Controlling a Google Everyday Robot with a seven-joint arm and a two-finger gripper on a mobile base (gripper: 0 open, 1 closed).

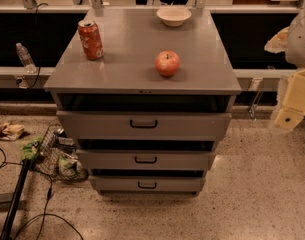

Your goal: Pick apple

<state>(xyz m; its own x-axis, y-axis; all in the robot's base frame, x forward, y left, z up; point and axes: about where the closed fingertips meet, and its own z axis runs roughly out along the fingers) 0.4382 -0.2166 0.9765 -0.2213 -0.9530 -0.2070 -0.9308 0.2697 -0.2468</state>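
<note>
The apple (167, 63) is round and red with a yellowish patch near its stem. It sits upright on the grey top of a drawer cabinet (122, 64), right of centre and near the front edge. My gripper (288, 118) hangs at the far right edge of the camera view, off the cabinet's right side and higher than its top. It is well apart from the apple and touches nothing.
A tall red soda can (90, 39) stands at the cabinet top's left. A white bowl (173, 16) sits at the back. Three drawers (143, 124) are pulled out slightly. A water bottle (25, 56), a wire basket (57, 156) and cables (42, 219) lie to the left.
</note>
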